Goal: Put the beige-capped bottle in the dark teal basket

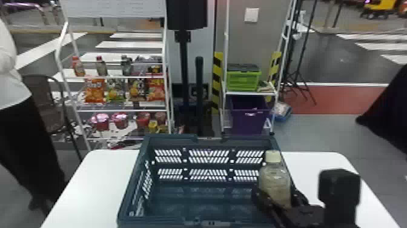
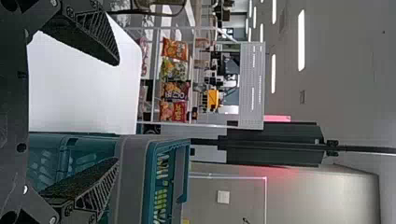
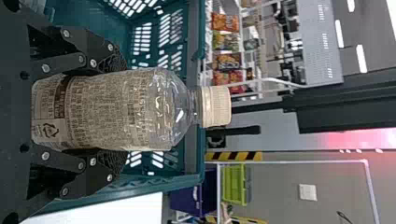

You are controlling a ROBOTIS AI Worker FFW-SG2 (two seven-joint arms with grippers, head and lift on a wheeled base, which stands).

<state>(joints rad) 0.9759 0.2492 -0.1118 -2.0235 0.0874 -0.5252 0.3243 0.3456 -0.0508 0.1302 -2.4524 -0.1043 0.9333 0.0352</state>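
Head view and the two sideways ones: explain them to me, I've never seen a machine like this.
This is a robot with two black arms, each ending in a gripper with two fingers. The head view looks forward and down from its head. The other two come from cameras on its wrists, turned on their side.

On the white table stands a dark teal basket. The right gripper holds the beige-capped bottle, cap up, at the basket's right side; whether it touches the basket's floor, I cannot tell. The left gripper is open and holds nothing. Behind stands a rack with snack bags.
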